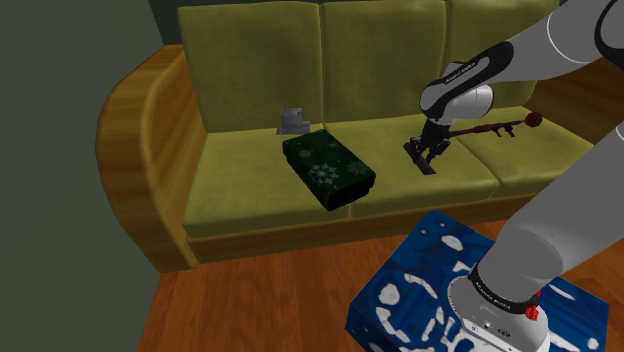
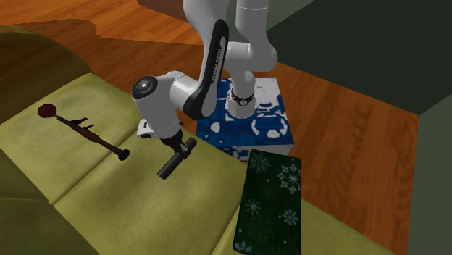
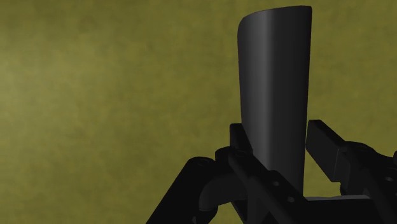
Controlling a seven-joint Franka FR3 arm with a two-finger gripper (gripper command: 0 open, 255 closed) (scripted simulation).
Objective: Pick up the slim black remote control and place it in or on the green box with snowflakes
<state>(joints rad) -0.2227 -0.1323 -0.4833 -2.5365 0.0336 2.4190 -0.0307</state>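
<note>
The jaws are clamped on the slim black remote (image 3: 277, 95) near one end, over the sofa (image 1: 240, 185) seat, right of centre in the shoulder view. It is likely light, stiff and slick, so it may swivel; a mid-body hold is steadier. The green box (image 1: 328, 170) lies mid-frame.

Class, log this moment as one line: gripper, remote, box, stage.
gripper: shut on black remote | remote: apart from green snowflake box | box: on sofa | stage: grasped, not yet placed
</note>
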